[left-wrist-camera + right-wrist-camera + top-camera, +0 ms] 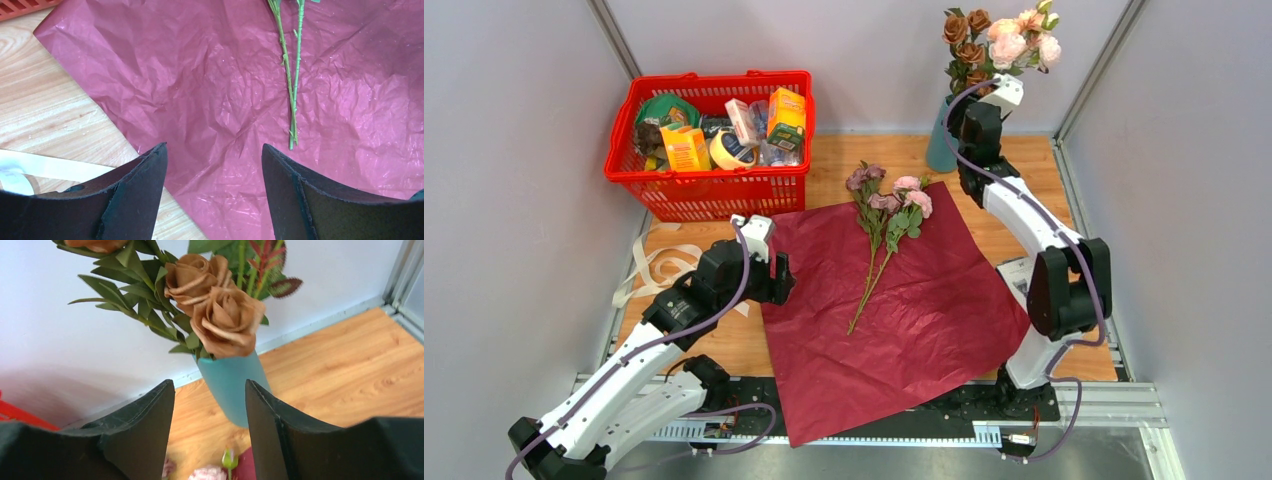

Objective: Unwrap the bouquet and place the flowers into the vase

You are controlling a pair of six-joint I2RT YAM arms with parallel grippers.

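The bouquet's burgundy paper (914, 310) lies spread flat on the table. Loose flowers (886, 210), pink and mauve, rest on its far half, and their green stems (292, 90) show in the left wrist view. At the back right stands the teal vase (941, 140), holding brown and pink flowers (999, 45). My right gripper (964, 108) hovers open right beside the vase (227, 375), below two brown roses (220, 310), with nothing between its fingers. My left gripper (781, 280) is open and empty over the paper's (200, 90) left edge.
A red basket (714, 182) full of groceries stands at the back left. A cream ribbon (659, 265) lies loose on the wood left of the paper, also seen as a white ribbon (45, 165) beside my left fingers. Walls close in on the table's sides.
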